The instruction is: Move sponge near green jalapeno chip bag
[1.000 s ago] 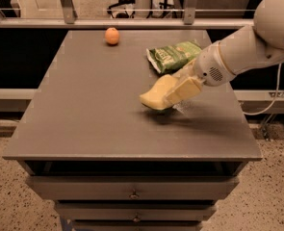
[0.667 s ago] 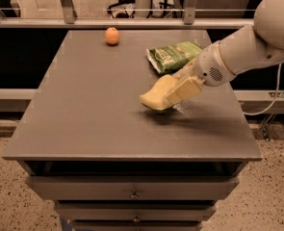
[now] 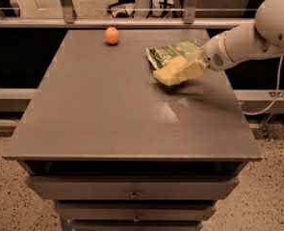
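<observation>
The pale yellow sponge [image 3: 166, 74] is held in my gripper [image 3: 184, 71], which is shut on its right end. The arm reaches in from the right. The sponge hangs just above the table top, with its shadow under it, right at the near edge of the green jalapeno chip bag [image 3: 169, 53]. The bag lies flat at the back right of the grey table [image 3: 108, 109]. The sponge's far edge overlaps the bag's near edge in the view; I cannot tell if they touch.
A small round orange fruit [image 3: 111, 35] sits at the back of the table, left of the bag. A metal railing [image 3: 132, 20] runs behind the table. Drawers [image 3: 132, 194] are below the front edge. A white cable hangs at the right.
My gripper has carried the sponge away from the table's middle toward the back, up to the near edge of the chip bag. The bag and the fruit have not moved.
</observation>
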Available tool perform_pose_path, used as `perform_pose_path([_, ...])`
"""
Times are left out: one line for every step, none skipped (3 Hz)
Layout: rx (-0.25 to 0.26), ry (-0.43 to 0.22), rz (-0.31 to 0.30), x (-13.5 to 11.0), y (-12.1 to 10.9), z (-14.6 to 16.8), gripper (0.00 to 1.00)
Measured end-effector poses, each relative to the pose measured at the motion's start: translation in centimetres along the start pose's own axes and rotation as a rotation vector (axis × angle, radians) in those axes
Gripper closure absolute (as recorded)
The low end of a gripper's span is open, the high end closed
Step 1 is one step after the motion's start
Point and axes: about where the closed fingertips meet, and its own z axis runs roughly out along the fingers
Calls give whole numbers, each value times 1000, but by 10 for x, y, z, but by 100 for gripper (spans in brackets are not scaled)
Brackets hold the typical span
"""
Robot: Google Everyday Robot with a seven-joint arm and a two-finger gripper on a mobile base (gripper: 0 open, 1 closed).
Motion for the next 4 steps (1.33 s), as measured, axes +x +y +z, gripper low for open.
perform_pose_path([58, -6, 23, -1, -32, 0, 100])
perform_pose_path([110, 26, 48, 7, -53, -3, 81])
perform_pose_path([143, 58, 68, 18, -65, -8, 50])
perform_pose_path([150, 71, 77, 25, -69, -9, 19])
